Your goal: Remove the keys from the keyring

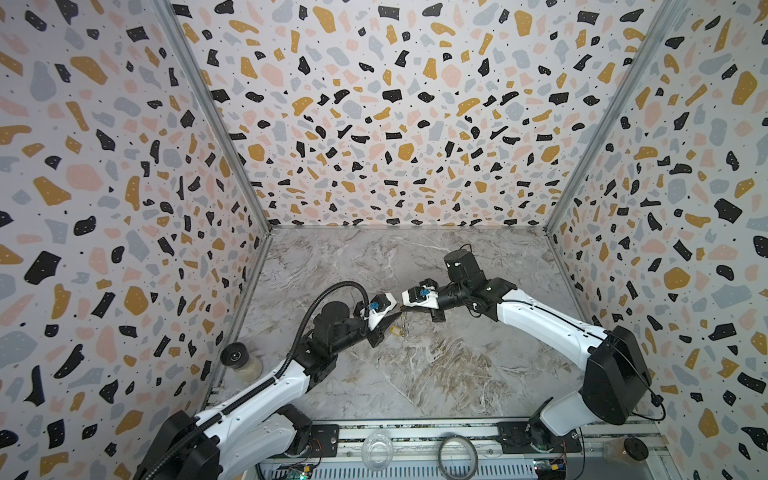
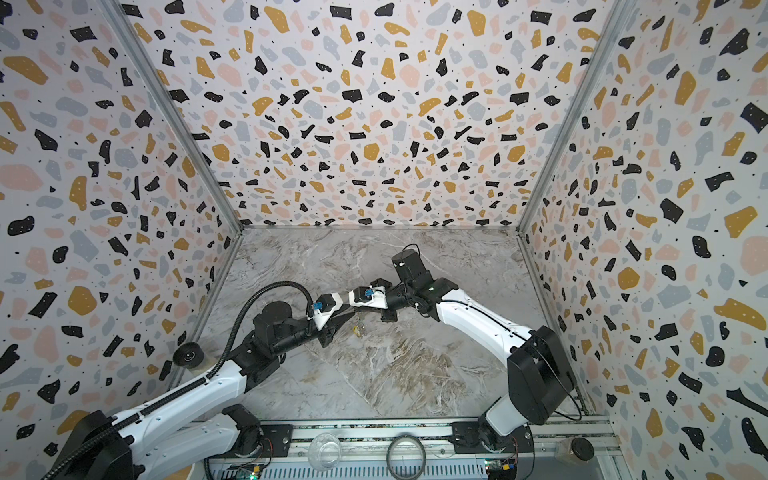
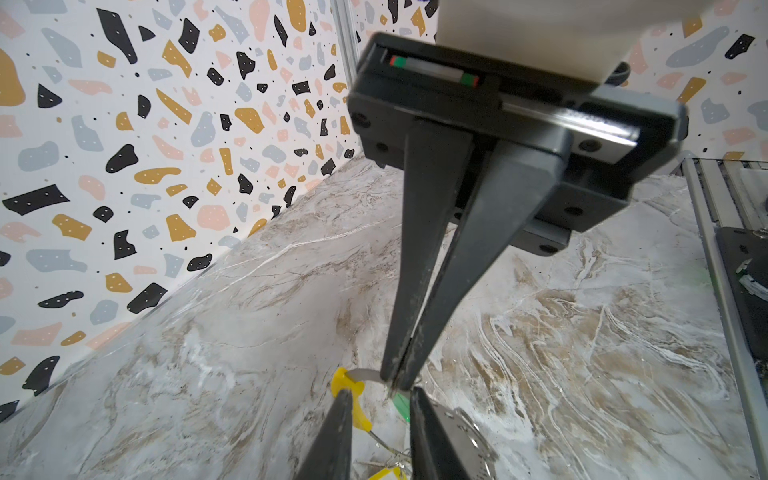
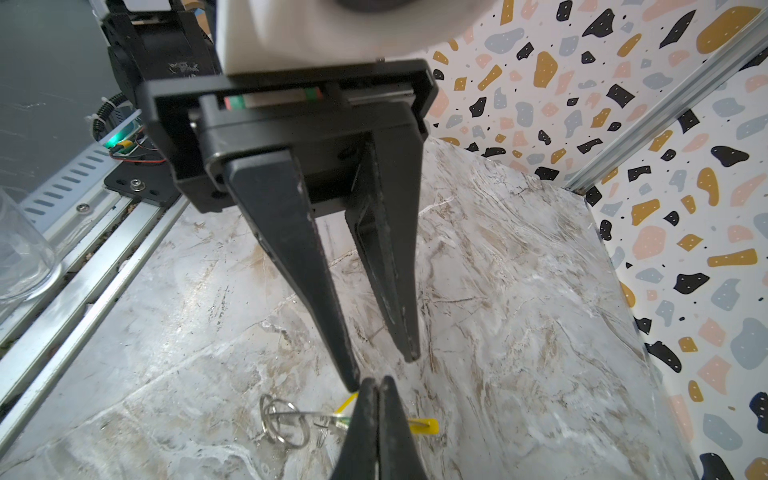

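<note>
- Right gripper (image 3: 395, 380) is clenched: its two black fingers meet at the tips and pinch the thin silvery wire of the keyring (image 3: 370, 375), just beside the yellow sleeve (image 3: 345, 380).
- Left gripper (image 4: 382, 370) faces it tip to tip with its jaws parted and a plain gap between the fingers. I see nothing clamped in it. From the left wrist camera, one of its fingers lies right against the yellow sleeve.
- In both top views the two grippers meet in the middle of the frame. The left arm reaches in from the lower left and the right arm from the right edge.
- From that meeting point the keys (image 1: 404, 321) dangle downward in the frame, with the yellow tag (image 1: 395, 331) just to their lower left.
- I catch the green tag (image 3: 401, 405) from the left wrist camera, directly under the right gripper's tips.
- From the right wrist camera, a bunch of small silvery rings (image 4: 282, 419) shows left of centre near the bottom edge.
- Beneath it all lies the marble table (image 1: 415, 374). I cannot tell whether the keys touch it.
- Along the bottom edge of both top views, the front rail (image 1: 415, 446) carries a clear glass (image 1: 377, 451) and a darker ring (image 1: 458, 455).
- At lower left, against the wall, stands a jar (image 1: 243, 361) with a black lid.
</note>
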### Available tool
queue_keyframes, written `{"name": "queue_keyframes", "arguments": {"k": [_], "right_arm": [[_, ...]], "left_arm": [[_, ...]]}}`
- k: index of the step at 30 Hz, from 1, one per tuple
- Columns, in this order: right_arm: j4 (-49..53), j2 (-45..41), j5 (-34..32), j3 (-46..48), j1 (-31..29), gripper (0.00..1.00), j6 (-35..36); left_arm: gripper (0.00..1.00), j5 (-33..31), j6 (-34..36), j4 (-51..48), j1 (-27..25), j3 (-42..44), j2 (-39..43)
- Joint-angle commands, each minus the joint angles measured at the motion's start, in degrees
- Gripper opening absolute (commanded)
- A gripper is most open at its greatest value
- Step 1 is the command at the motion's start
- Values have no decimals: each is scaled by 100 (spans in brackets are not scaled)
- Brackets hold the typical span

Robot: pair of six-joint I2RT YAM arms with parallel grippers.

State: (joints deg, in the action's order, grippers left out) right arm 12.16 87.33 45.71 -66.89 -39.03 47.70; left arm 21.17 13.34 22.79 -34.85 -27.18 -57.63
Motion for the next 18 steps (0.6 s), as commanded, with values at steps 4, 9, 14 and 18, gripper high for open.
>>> {"name": "queue_keyframes", "arguments": {"k": [4, 9, 14, 18], "right_arm": [[-84, -344, 354, 12, 85, 0, -24], [-39, -361, 473, 25, 92, 0, -28], [34, -339, 511, 21, 97, 0, -6], [35, -348, 556, 17, 95, 0, -6]], "left_arm": [[25, 87, 238, 138, -82, -253, -65], [22, 71, 259, 182, -110, -286, -84], [20, 126, 260, 196, -131, -323, -91], [17, 179, 293, 166, -154, -354, -108]]}}
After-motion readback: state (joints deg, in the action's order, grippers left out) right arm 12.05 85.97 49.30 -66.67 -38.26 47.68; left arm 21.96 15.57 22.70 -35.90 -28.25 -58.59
